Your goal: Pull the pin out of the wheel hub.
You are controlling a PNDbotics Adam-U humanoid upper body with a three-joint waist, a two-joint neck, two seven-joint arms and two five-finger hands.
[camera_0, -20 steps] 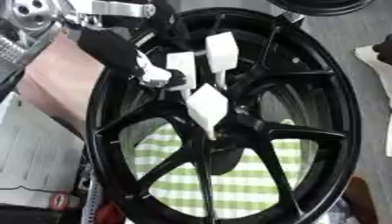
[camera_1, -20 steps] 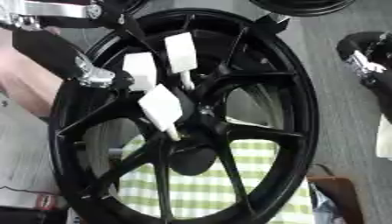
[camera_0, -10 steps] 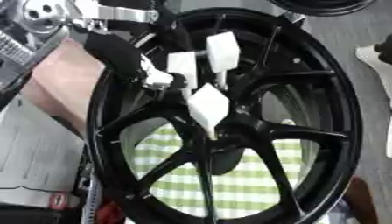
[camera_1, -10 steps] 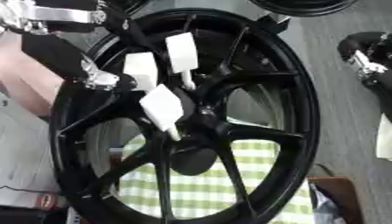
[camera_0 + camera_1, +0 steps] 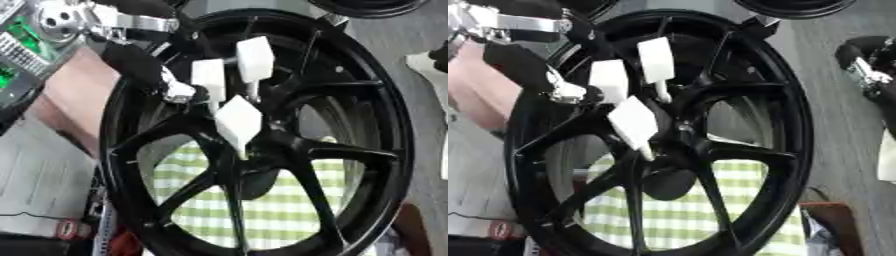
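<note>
One left hand (image 5: 144,67) reaching onto wheel hub (image 5: 254,150) beside white pins (image 5: 238,122)

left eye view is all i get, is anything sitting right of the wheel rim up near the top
observer: yes, the right eye view shows a black and silver part just outside the wheel rim; can't tell what it is.
operator: and that brown sliver in my lower right corner
observer: it's a brown flat-topped thing outside the rim, beside the green checked cloth.
</note>
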